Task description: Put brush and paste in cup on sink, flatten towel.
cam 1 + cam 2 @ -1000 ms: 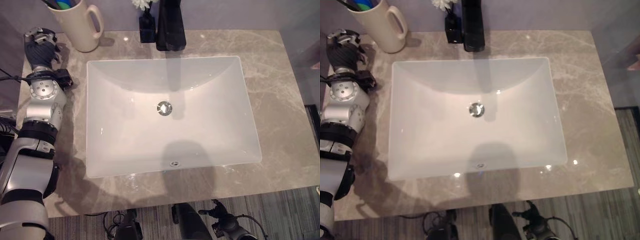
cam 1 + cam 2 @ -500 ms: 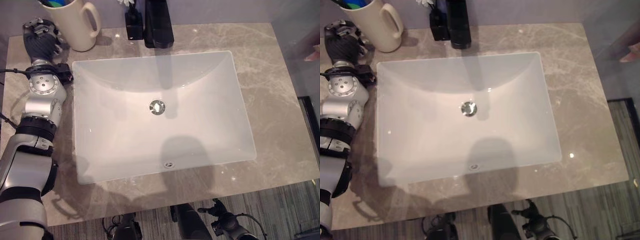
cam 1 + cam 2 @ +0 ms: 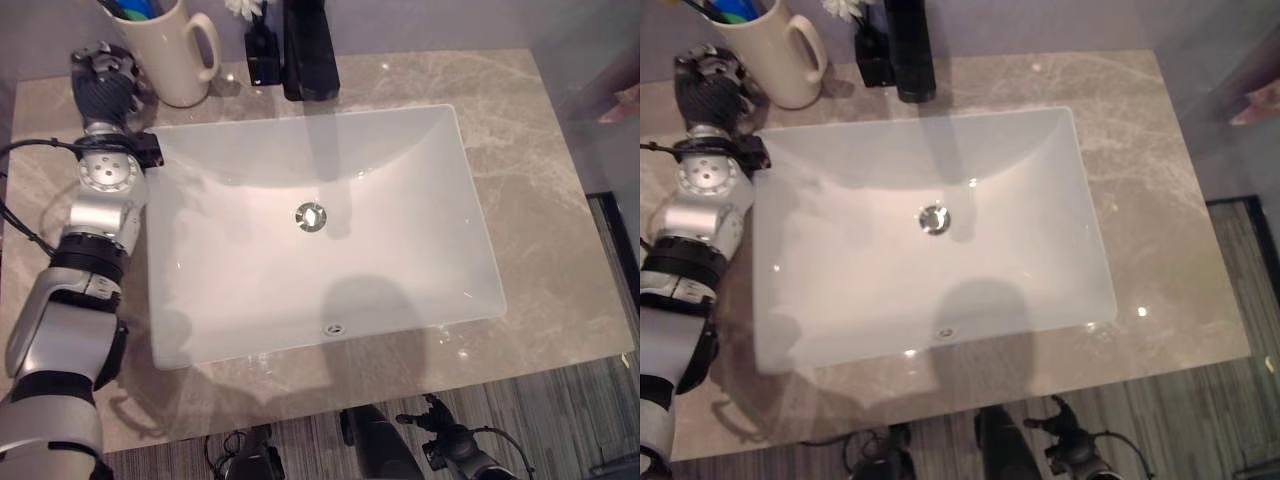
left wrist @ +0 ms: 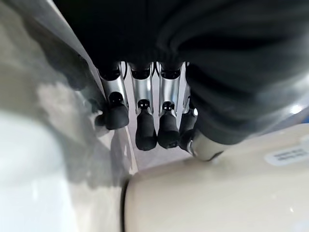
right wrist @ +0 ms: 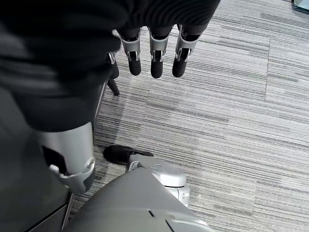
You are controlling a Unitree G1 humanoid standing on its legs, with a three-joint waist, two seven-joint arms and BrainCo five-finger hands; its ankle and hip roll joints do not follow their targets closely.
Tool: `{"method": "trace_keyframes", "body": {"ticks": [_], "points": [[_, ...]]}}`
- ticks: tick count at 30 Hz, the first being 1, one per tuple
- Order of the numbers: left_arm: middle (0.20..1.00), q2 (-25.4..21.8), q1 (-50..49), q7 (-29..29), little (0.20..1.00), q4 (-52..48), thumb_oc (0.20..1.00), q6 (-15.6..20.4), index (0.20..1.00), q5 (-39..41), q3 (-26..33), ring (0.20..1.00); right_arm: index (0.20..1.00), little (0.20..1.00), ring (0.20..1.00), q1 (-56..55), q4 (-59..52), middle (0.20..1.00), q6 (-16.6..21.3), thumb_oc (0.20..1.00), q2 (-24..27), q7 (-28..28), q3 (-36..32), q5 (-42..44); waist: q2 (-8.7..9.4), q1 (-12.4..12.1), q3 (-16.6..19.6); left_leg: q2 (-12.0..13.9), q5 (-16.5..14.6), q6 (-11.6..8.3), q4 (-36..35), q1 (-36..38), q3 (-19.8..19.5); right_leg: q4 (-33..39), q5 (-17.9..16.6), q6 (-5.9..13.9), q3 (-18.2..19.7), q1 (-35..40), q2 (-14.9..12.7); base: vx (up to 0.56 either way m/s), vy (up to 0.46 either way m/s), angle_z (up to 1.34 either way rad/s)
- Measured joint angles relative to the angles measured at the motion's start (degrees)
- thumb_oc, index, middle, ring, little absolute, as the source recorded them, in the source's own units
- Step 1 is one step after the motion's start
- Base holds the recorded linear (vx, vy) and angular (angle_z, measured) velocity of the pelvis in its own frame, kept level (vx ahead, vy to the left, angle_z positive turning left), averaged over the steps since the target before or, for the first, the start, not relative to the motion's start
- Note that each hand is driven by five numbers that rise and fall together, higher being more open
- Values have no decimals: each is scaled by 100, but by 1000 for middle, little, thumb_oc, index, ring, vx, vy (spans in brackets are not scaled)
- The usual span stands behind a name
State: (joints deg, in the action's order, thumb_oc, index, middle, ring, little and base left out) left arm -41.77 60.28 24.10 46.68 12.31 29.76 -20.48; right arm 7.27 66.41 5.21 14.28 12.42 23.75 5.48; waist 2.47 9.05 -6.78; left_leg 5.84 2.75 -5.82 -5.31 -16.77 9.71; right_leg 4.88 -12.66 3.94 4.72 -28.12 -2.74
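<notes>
Cream cup beside relaxed, empty left hand, seemingly untouched; right hand loose.

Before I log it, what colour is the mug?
Cream mug, clearest in the left eye view.

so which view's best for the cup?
Left eye view: most of the cream cup with its handle, left hand beside it. Right eye view crops its top too. Left wrist view shows just a wall of it, close.
</notes>
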Motion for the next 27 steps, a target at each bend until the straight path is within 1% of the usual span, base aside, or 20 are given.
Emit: {"method": "trace_keyframes", "body": {"ticks": [4, 5, 6, 8, 9, 10, 11, 13, 14, 15, 16, 17, 18, 21, 23, 24, 27], "points": [[1000, 430, -620, 181, 1000, -367, 1000, -45, 1000, -176, 350, 1000, 1000, 1000, 1000, 19, 71, 1000, -45, 1000, 15, 7, -145, -2, -45, -40, 5, 26, 0, 0, -3, 278, -117, 1, 38, -36, -126, 349, 1, 34, -6, 13], [1000, 516, -1200, 202, 1000, -849, 1000, -92, 1000, -206, 642, 1000, 1000, 1000, 1000, 40, 66, 1000, -56, 1000, 20, 5, -271, -3, -87, -63, 22, 40, -21, -6, -4, 430, -145, 1, 92, -31, -192, 527, -5, 36, 16, 16], [1000, 589, -1485, 224, 1000, -1006, 1000, -90, 1000, -246, 696, 1000, 1000, 1000, 1000, 3, 71, 1000, -58, 1000, 41, 7, -331, -3, -119, -82, 36, 45, -30, -11, -5, 513, -158, 3, 111, -23, -206, 609, -4, 31, 32, 16], [1000, 721, -2173, 234, 1000, -1548, 1000, -116, 1000, -394, 882, 1000, 1000, 1000, 1000, -52, 78, 1000, -71, 1000, 65, 3, -474, -5, -201, -196, 86, 47, -49, -8, -7, 630, -259, 2, 183, -15, -270, 772, -15, 11, 28, 14], [1000, 808, -2455, 228, 1000, -1786, 1000, -130, 1000, -398, 1023, 1000, 1000, 1000, 1000, -55, 75, 1000, -91, 1000, 74, 1, -504, -9, -234, -201, 87, 49, -54, -10, -22, 685, -297, 2, 193, -19, -314, 848, -20, -12, 22, 21], [1000, 993, -2938, 228, 1000, -2129, 1000, -136, 1000, -437, 1116, 1000, 1000, 1000, 1000, -147, 108, 1000, -136, 1000, 99, -2, -577, -22, -303, -257, 144, 55, -63, -9, -28, 778, -340, 4, 229, -24, -382, 972, -24, -21, 36, 22], [1000, 1060, -3130, 227, 1000, -2284, 1000, -145, 1000, -533, 1167, 1000, 1000, 1000, 1000, -164, 145, 1000, -147, 1000, 104, -2, -587, -30, -328, -305, 163, 57, -67, -5, -27, 809, -365, 4, 241, -25, -403, 1021, -27, -17, 41, 18], [1000, 1126, -3943, 144, 1000, -2987, 1000, -178, 1000, -644, 1321, 1000, 1000, 1000, 1000, -211, 177, 1000, -155, 1000, 101, -16, -722, -70, -378, -356, 209, 54, -76, 4, -28, 897, -405, 3, 250, -20, -417, 1113, -34, -26, 44, 9], [1000, 1263, -4630, -30, 1000, -3512, 1000, -182, 1000, -832, 1447, 1000, 1000, 1000, 1000, -300, 218, 1000, -172, 1000, 108, -25, -865, -77, -438, -366, 248, 54, -82, 11, -28, 1004, -447, 3, 256, -22, -500, 1265, -46, -25, 42, 18], [1000, 1314, -4861, -110, 1000, -3684, 1000, -199, 1000, -843, 1472, 1000, 1000, 1000, 1000, -357, 241, 1000, -174, 1000, 117, -30, -925, -81, -448, -375, 256, 54, -88, 19, -29, 1067, -477, 4, 277, -19, -537, 1346, -54, -10, 40, 22], [1000, 1312, -4989, -232, 1000, -3738, 1000, -224, 1000, -857, 1460, 1000, 1000, 1000, 1000, -431, 272, 1000, -177, 1000, 122, -38, -961, -85, -447, -408, 290, 53, -92, 23, -28, 1101, -496, 25, 334, 4, -545, 1392, -59, -10, 48, 17], [1000, 1275, -5151, -385, 1000, -3753, 1000, -261, 1000, -940, 1516, 1000, 1000, 1000, 1000, -509, 332, 1000, -181, 1000, 120, -51, -973, -140, -451, -483, 376, 42, -104, 40, -29, 1106, -533, 48, 356, -22, -558, 1412, -74, -3, 41, 10], [1000, 1255, -5233, -471, 1000, -3790, 1000, -271, 1000, -1011, 1552, 1000, 1000, 1000, 1000, -524, 375, 1000, -183, 1000, 122, -66, -985, -184, -456, -508, 393, 36, -114, 58, -29, 1125, -532, 50, 356, -23, -559, 1430, -86, 10, 38, 8], [1000, 1237, -5505, -790, 1000, -4012, 1000, -275, 1000, -1061, 1576, 1000, 1000, 1000, 1000, -640, 463, 1000, -195, 1000, 126, -151, -1099, -195, -496, -516, 471, 8, -121, 68, -29, 1197, -585, 50, 357, -7, -587, 1522, -118, 3, 23, 6], [1000, 1358, -5505, -864, 1000, -4023, 1000, -282, 1000, -1045, 1568, 1000, 1000, 1000, 1000, -695, 506, 1000, -240, 1000, 121, -167, -1100, -212, -499, -517, 496, 9, -125, 74, -31, 1285, -583, 51, 368, -3, -593, 1611, -120, 3, 5, 2], [1000, 1349, -5473, -938, 1000, -4024, 1000, -308, 1000, -1062, 1559, 1000, 1000, 1000, 1000, -750, 538, 1000, -270, 1000, 124, -167, -1114, -232, -492, -487, 570, 10, -127, 75, -31, 1300, -578, 51, 371, -5, -589, 1618, -117, -5, 13, -4], [1000, 1347, -5088, -944, 1000, -3759, 1000, -335, 1000, -1049, 1452, 1000, 1000, 1000, 1000, -814, 663, 1000, -289, 1000, 129, -176, -1124, -307, -462, -462, 661, 10, -125, 73, -30, 1331, -566, 52, 364, 3, -558, 1633, -112, 1, 14, -5]]}}
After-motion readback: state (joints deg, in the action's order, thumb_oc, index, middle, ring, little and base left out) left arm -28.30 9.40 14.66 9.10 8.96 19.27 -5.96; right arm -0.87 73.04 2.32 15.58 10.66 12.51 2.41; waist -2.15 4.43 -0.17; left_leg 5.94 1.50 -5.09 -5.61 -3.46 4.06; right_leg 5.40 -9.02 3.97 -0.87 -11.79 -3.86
